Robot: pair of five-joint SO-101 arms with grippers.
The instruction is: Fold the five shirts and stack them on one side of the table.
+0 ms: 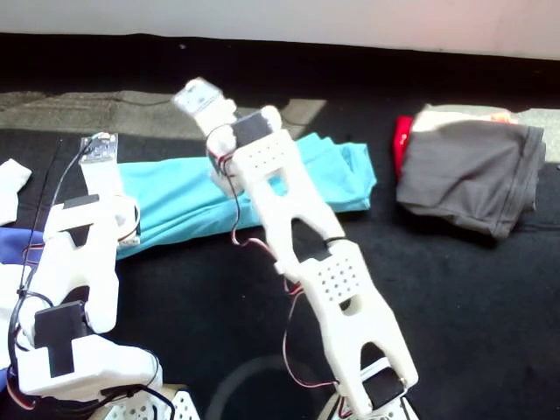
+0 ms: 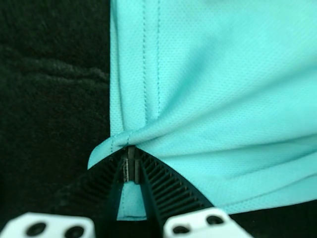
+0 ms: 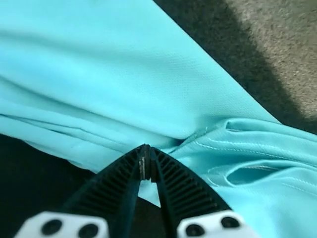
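A turquoise shirt [image 1: 179, 201] lies stretched in a long band across the black table [image 1: 455, 297]. My left gripper [image 2: 130, 157] is shut on a hemmed corner of the shirt [image 2: 213, 99] at its left end. My right gripper [image 3: 145, 164] is shut on a bunched fold of the shirt [image 3: 99, 74] near the middle of its front edge, where the right arm [image 1: 280, 188] crosses the cloth. At the right side lies a stack of folded shirts: a dark grey one [image 1: 472, 171] over a red one [image 1: 402, 140], with a pale one [image 1: 451, 114] behind.
A white cloth [image 1: 10, 188] and a blue cloth [image 1: 13, 245] lie at the far left edge beside the left arm [image 1: 83, 254]. A grey strip of floor or mat [image 1: 79, 109] runs along the table's far side.
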